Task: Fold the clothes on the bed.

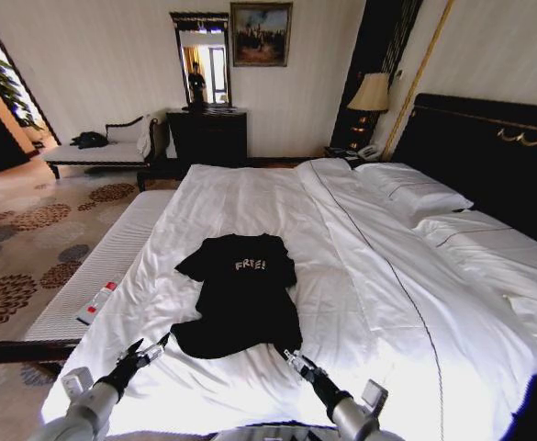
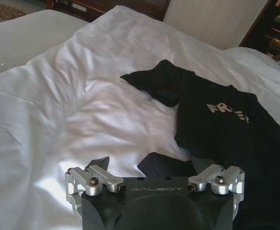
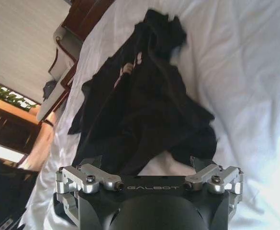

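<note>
"FREE" T-shirt [image 1: 242,294] on bed [image 1: 360,276]; "GALBOT" grippers.

A hotel bedroom, by the look of it: very large bed [image 1: 277,197] in crisp white linen against a tall dark headboard [image 1: 488,156], bedside lamp [image 1: 371,94] with what seems a telephone [image 1: 369,152] beneath, patterned carpet [image 1: 39,239], upholstered chaise [image 1: 103,147], dark dresser [image 1: 208,136] under a mirror [image 1: 203,60], gilt-framed painting [image 1: 261,34].
</note>
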Motion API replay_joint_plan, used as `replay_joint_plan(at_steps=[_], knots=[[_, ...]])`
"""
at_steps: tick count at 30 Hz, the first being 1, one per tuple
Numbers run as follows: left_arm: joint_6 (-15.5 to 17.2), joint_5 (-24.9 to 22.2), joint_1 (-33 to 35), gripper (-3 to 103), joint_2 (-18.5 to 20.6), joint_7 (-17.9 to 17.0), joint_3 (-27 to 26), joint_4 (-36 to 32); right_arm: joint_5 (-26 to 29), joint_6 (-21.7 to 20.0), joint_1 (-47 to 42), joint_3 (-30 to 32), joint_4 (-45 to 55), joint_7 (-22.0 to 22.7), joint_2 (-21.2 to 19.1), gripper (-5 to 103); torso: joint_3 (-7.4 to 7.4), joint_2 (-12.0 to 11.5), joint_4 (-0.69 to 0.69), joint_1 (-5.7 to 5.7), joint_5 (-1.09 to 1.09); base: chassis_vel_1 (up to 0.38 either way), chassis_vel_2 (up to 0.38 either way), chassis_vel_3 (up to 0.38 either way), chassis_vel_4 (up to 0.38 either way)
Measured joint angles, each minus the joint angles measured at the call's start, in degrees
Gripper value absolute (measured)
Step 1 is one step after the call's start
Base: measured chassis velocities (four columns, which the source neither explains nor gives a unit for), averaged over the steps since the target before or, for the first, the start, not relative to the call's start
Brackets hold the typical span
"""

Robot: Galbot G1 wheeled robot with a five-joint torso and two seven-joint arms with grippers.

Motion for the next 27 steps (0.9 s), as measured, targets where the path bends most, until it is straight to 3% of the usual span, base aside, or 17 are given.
replay_joint_plan(at_steps=[10, 23, 27], knots=[[0.65, 2.29, -0.84, 96, -0.33, -0.66, 1.28, 0.16, 1.09, -0.25, 6.43, -1.75, -8.34, -1.32, 2.06, 99, 0.0, 0.0, 0.0, 0.01, 0.01, 0.0, 0.0, 0.0, 0.0], [0.97, 4.5, -2.59, 96, -0.31, -1.83, 3.81, 0.5, 1.01, 0.65, 8.18, -1.44, -13.37, -2.0, 2.07, 96, 0.0, 0.0, 0.0, 0.0, 0.0, 0.0, 0.0, 0.0, 0.0], [1.05, 4.64, -2.94, 96, 0.09, -2.2, 3.89, 0.38, 1.12, 0.72, 9.36, -1.28, -14.74, -2.03, 2.07, 91, 0.0, 0.0, 0.0, 0.0, 0.0, 0.0, 0.0, 0.0, 0.0]])
